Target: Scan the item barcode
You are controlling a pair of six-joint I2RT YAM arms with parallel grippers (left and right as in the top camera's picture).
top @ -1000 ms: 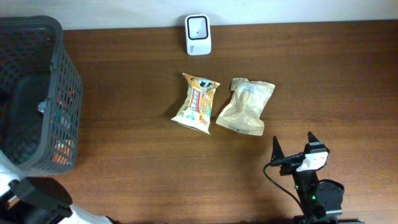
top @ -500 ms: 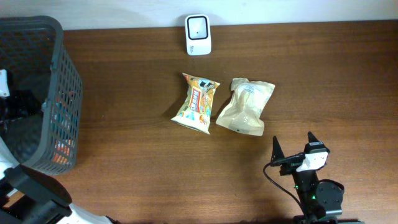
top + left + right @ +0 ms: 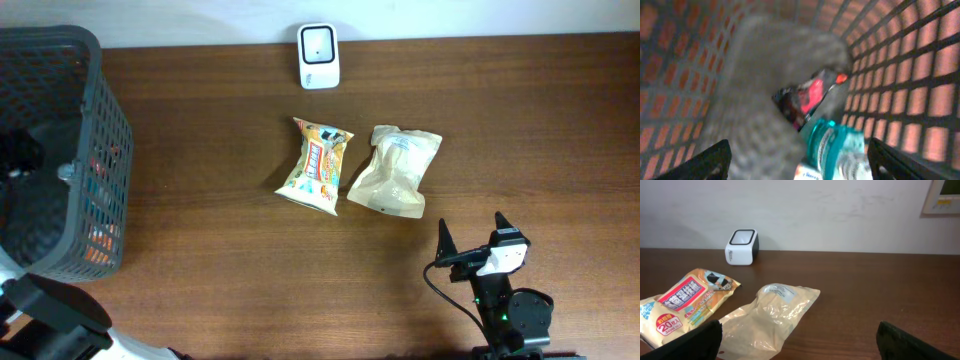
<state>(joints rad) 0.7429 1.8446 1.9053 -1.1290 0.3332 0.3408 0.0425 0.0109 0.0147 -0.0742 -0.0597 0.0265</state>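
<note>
The task looks to be at its picking stage: the left end effector [image 3: 801, 159] hangs inside the dark mesh basket [image 3: 112, 140] with its fingers spread wide and nothing between them, so no item is gripped or shown to the white barcode scanner [image 3: 318, 56] yet. Directly below and ahead of it lie a red-and-black packet [image 3: 809, 96], crumpled and glossy, and closer to it a teal packet [image 3: 832, 145] with white print; both are blurred and no barcode can be made out. The right end effector [image 3: 472, 230] rests released over the worktop [image 3: 220, 250]; ahead of it lie an orange snack bag [image 3: 316, 166] and a tan pouch [image 3: 394, 171], with the scanner beyond them. Grasping, lifting and presenting a barcode are all left
</note>
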